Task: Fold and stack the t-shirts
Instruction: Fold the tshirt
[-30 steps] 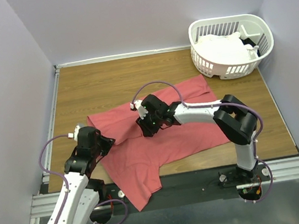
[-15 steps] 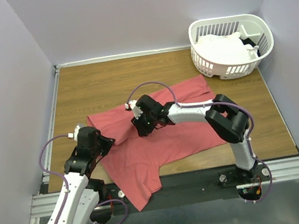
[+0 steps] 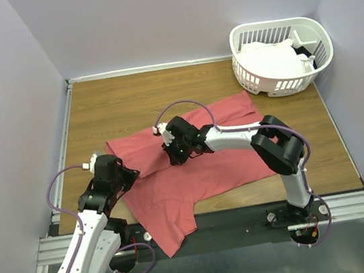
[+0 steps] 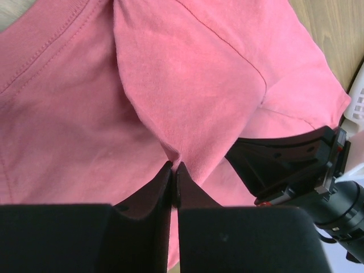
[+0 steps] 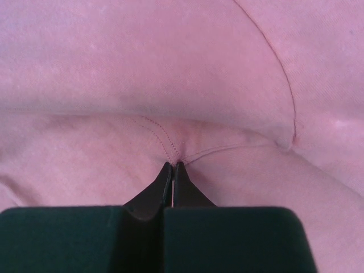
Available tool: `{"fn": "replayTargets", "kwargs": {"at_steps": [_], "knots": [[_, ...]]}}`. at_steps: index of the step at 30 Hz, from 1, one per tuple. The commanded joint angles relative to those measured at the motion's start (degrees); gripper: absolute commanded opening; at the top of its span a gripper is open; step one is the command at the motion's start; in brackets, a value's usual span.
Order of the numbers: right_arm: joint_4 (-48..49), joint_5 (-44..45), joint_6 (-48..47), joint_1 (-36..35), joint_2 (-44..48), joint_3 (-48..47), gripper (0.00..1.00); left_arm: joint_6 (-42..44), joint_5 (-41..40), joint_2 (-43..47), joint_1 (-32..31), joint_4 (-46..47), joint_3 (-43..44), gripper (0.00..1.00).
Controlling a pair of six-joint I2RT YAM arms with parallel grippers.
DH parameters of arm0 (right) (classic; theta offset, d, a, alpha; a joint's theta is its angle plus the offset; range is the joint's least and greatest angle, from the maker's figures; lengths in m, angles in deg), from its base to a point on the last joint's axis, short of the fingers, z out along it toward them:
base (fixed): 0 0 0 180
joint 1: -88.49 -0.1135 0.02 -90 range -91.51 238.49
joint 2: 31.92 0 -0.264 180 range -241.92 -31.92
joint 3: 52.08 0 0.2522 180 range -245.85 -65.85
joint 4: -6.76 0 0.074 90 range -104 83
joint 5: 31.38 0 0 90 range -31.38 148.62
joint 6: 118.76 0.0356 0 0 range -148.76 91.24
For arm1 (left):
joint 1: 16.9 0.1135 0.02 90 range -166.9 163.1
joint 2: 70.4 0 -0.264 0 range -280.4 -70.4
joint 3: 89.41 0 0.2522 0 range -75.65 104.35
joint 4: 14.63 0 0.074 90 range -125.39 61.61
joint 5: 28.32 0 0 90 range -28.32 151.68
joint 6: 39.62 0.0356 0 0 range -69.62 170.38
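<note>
Coral-red t-shirt (image 3: 207, 167) lies spread and rumpled across the middle of the wooden bench (image 3: 117, 108), its near hem hanging over the front edge. The left tool (image 4: 173, 169) has its jaws pressed together on a pinched fold of that cloth at the shirt's left side. The right tool (image 5: 172, 166) is likewise closed tight, nipping a ridge of fabric at a stitched seam near the shirt's centre. White t-shirts (image 3: 270, 61) sit heaped in the white slatted laundry basket (image 3: 283, 87) at the far right corner.
</note>
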Motion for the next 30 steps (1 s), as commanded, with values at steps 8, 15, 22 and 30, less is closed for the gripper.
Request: {"fn": "replayTargets", "kwargs": {"at_steps": [8, 15, 22, 30], "knots": [[-5.64, 2.07, -3.28, -0.53, 6.23, 3.08, 0.00, -2.05, 0.10, -0.51, -0.89, -3.39, 1.06, 0.12], [-9.15, -1.35, -6.18, -0.53, 4.48, 2.64, 0.01, -4.43, -0.26, 0.55, -1.60, -4.18, 0.01, 0.15], [-11.53, -0.65, -7.24, -0.62, 4.39, 2.47, 0.01, -4.52, -0.61, -0.68, -1.60, -2.78, -0.52, 0.22], [-13.64, -1.09, -7.77, -0.53, 8.07, 1.07, 0.44, -5.13, -4.47, 1.16, -1.69, -5.50, 4.39, 0.53]]}}
